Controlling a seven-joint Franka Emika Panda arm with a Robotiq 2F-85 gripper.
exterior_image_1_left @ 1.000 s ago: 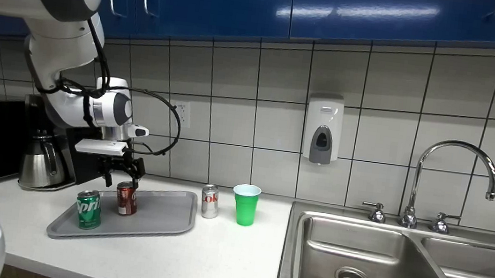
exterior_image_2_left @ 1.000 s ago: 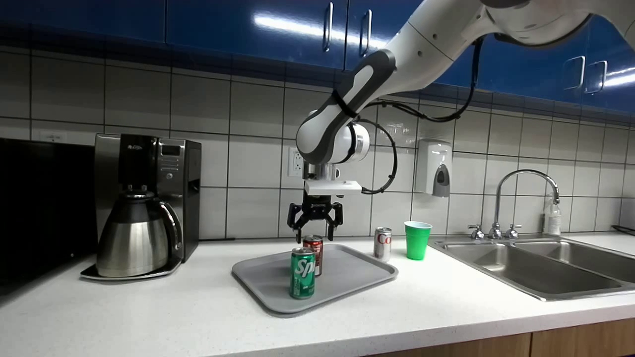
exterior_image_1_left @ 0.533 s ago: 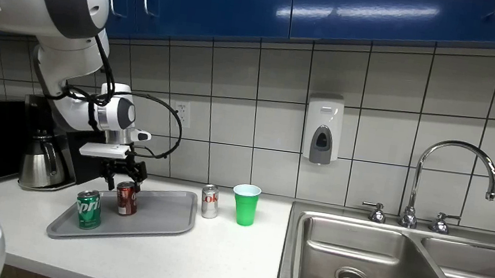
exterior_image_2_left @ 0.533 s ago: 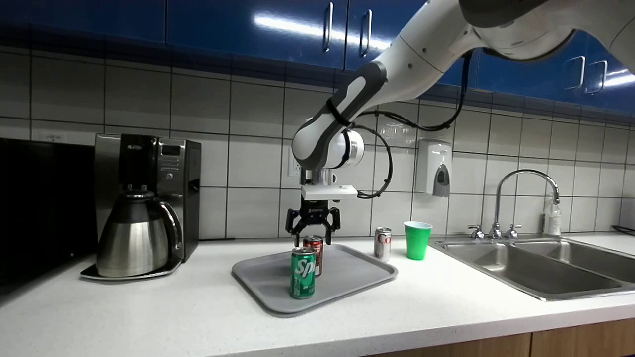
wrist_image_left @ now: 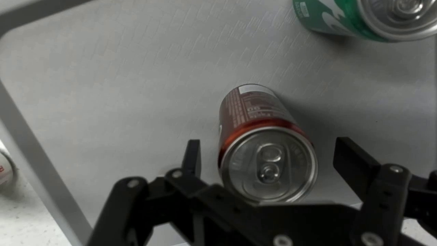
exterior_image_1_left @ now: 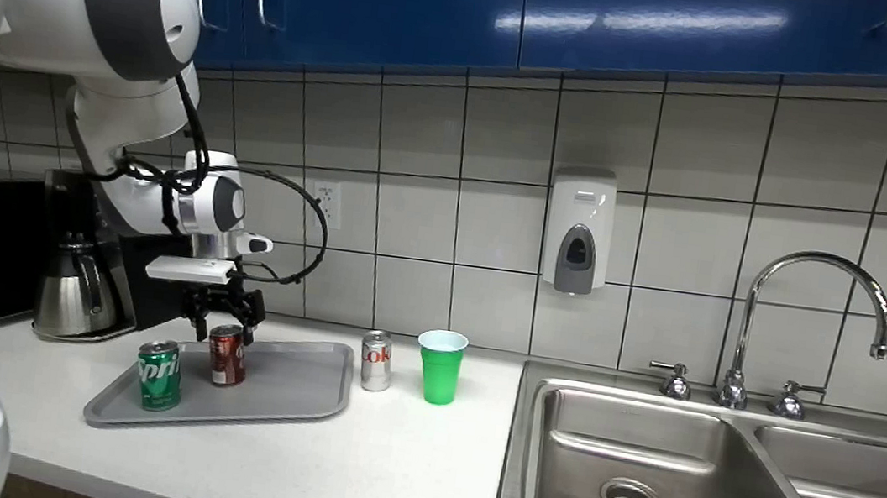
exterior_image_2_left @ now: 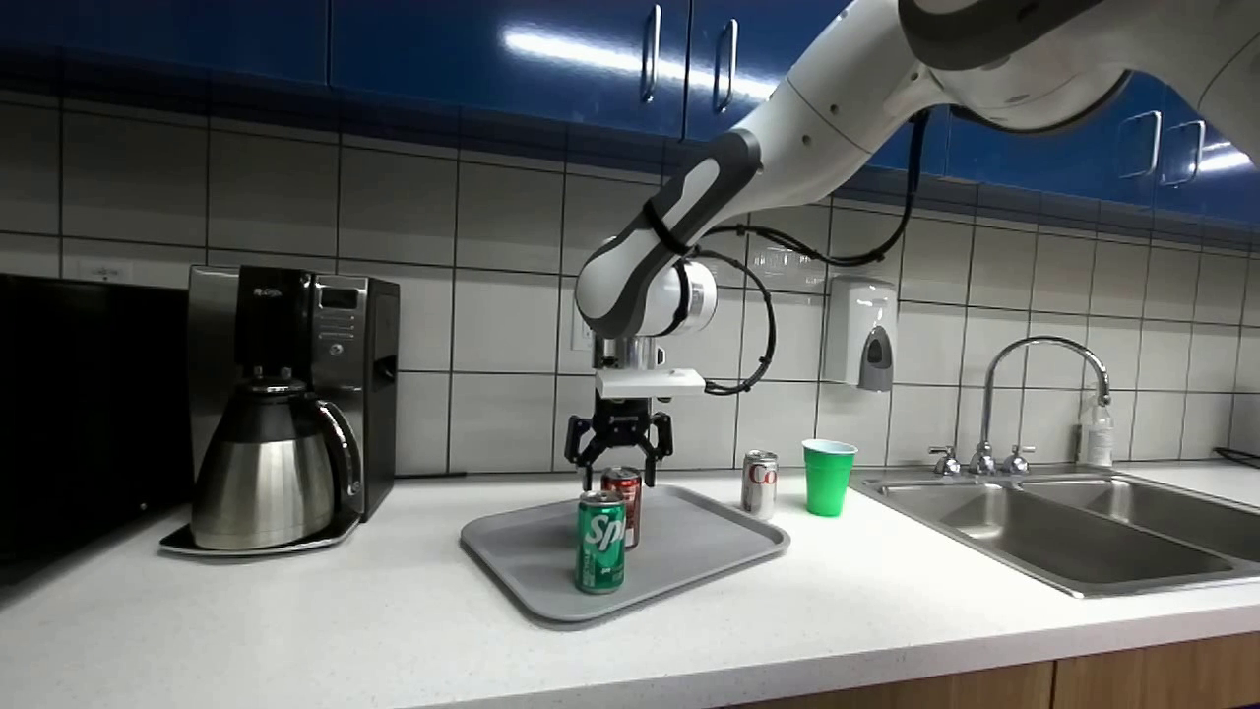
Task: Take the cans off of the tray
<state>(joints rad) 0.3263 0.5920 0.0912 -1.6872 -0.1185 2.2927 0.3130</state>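
The dark red can (exterior_image_1_left: 227, 359) stands upright on the grey tray (exterior_image_1_left: 292, 378). It also shows in an exterior view (exterior_image_2_left: 632, 517), partly hidden behind the green can (exterior_image_2_left: 600, 551), and in the wrist view (wrist_image_left: 254, 106). The green can stands upright on the tray near its front edge. The silvery grey can (exterior_image_2_left: 759, 487) stands upright on the counter beside the tray, and only a bit of it shows in the wrist view (wrist_image_left: 4, 170). My gripper (exterior_image_2_left: 619, 483) is open, its fingertips around the top of the dark red can. In the wrist view a gap shows on either side.
A bright green cup (exterior_image_1_left: 441, 367) stands right of the silvery can. The steel sink (exterior_image_1_left: 519, 461) is farther right. A coffee maker with a steel carafe (exterior_image_2_left: 266, 483) stands left of the tray. The tiled wall and a soap dispenser (exterior_image_1_left: 579, 232) are behind.
My gripper has come down, still open, until its fingertips are around the top of the dark red can; the motion is small in the last half second. The cans and tray have not moved.
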